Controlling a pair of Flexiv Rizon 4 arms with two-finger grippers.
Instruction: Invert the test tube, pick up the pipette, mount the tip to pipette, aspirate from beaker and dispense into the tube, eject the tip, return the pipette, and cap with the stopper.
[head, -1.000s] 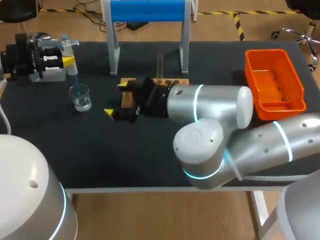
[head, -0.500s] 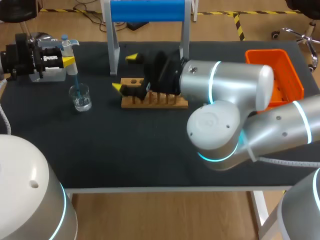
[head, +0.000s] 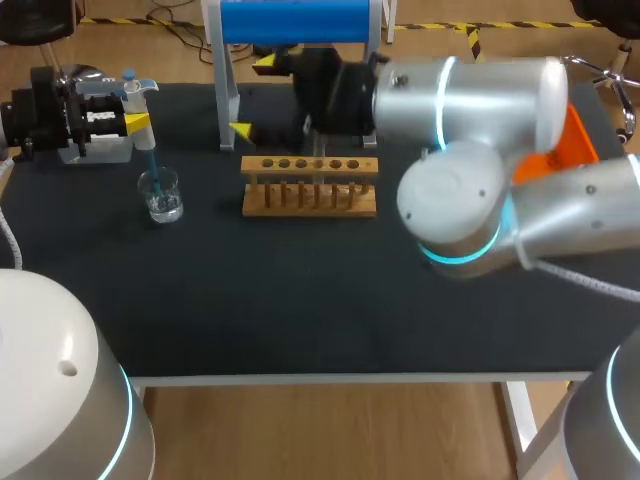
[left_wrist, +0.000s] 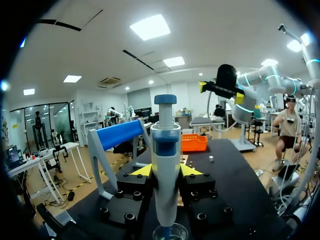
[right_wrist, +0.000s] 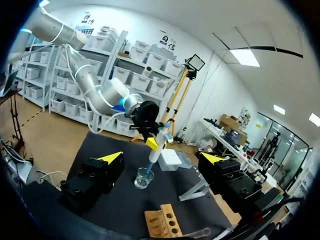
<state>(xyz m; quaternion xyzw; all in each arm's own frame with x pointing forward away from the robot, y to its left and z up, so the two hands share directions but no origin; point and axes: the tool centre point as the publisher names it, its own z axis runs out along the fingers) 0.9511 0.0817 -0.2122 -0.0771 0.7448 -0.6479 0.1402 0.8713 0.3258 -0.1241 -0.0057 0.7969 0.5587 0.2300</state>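
1. The left gripper (head: 135, 122) is closed on the pipette (left_wrist: 165, 145), with a yellow tip pressed to each side of the barrel. The pipette stands upright, its long axis vertical and its plunger on top.
2. The pipette's lower end points down into the beaker (head: 161, 196), which sits directly under the gripper. Aspirating therefore looks like a straight up-and-down job for the left arm, with no sideways shift needed.
3. The wooden rack (head: 310, 190) lies to the right of the beaker, well apart from it, with its long side running left to right. The test tube (head: 319, 150) appears to stand upright in the back row. For dispensing, the pipette has to travel rightward to reach the tube.
4. The right gripper (head: 253, 96) hangs just behind and above the rack, its fingers spread wide and holding nothing. It is the arm nearer the tube.
5. The right arm covers most of the orange bin (head: 578, 130).
6. Hard to make out:
   - The tube's upper part is hidden by the right gripper.
   - The liquid level in the beaker cannot be read.
   - The stopper is just a small white spot on the table in the left wrist view.
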